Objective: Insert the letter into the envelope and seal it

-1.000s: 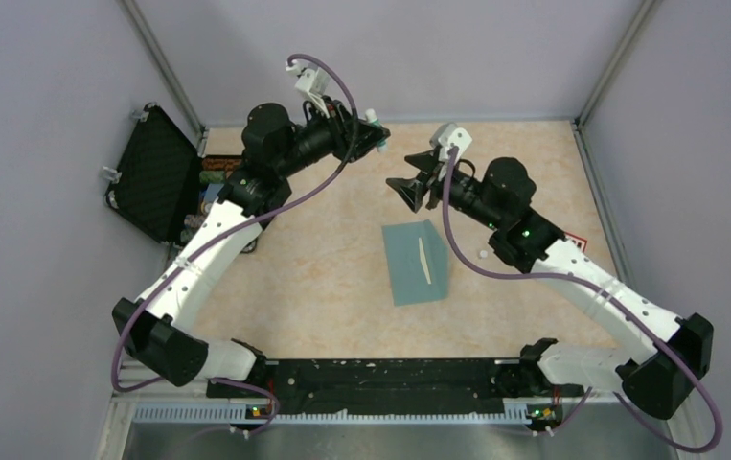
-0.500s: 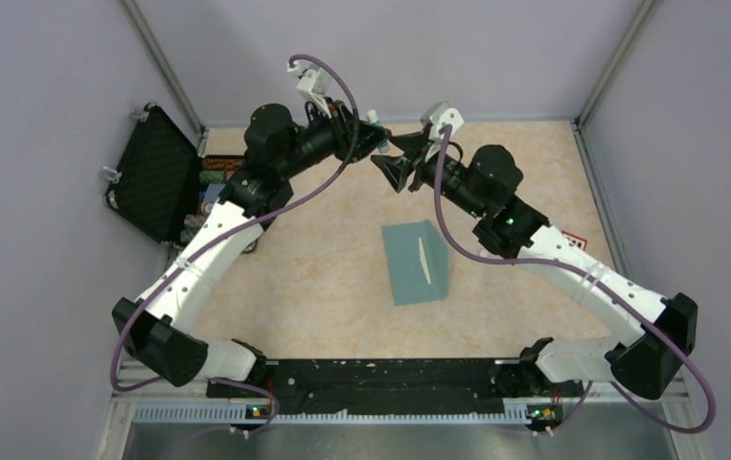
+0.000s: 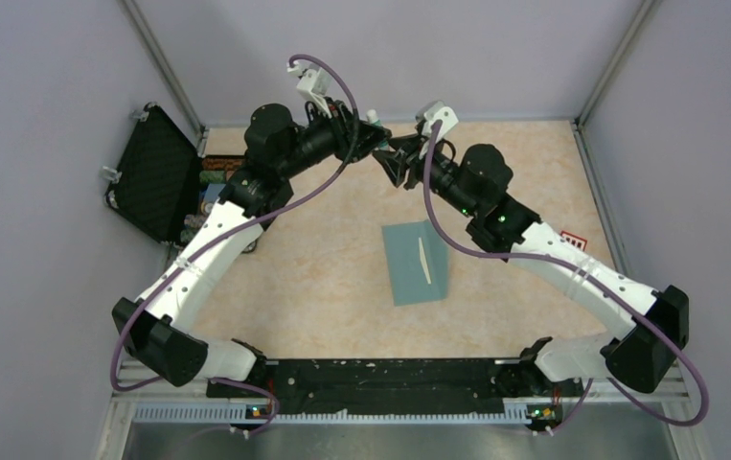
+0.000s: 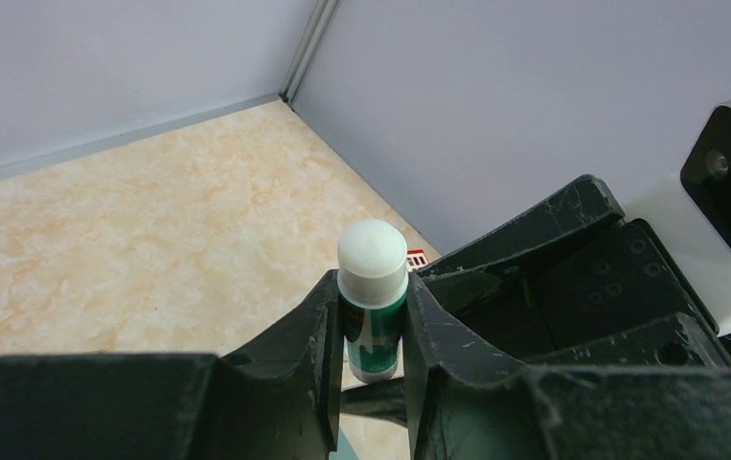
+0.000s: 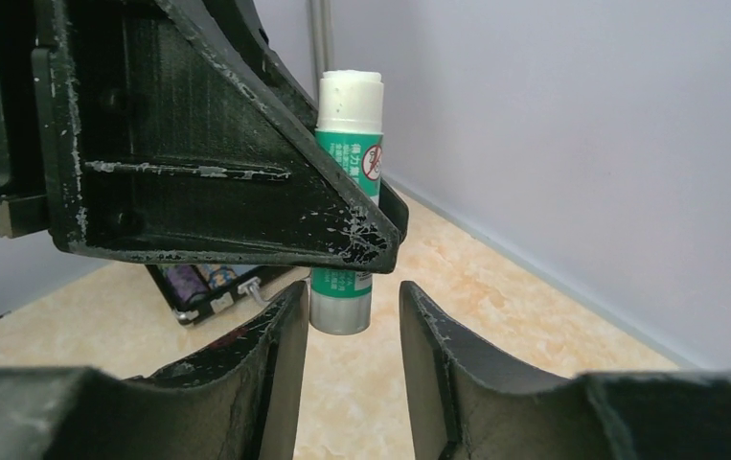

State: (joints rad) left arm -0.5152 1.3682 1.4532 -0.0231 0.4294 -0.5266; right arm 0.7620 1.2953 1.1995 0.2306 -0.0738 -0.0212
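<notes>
Left gripper [image 3: 378, 142], from above: raised over the far side of table [image 3: 323, 249], nose to nose with right gripper [image 3: 390, 161]; envelope [image 3: 404, 268] flat mid-table, well apart from both. From left wrist: clamped on upright glue stick [image 4: 373, 307], white cap up. From right wrist: fingers apart, stick's bottom end by the gap.

The left gripper [image 3: 378, 135] with a glue stick [image 3: 373, 116] sits just beside the right gripper [image 3: 391, 159], beyond the flat envelope [image 3: 417, 262].
</notes>
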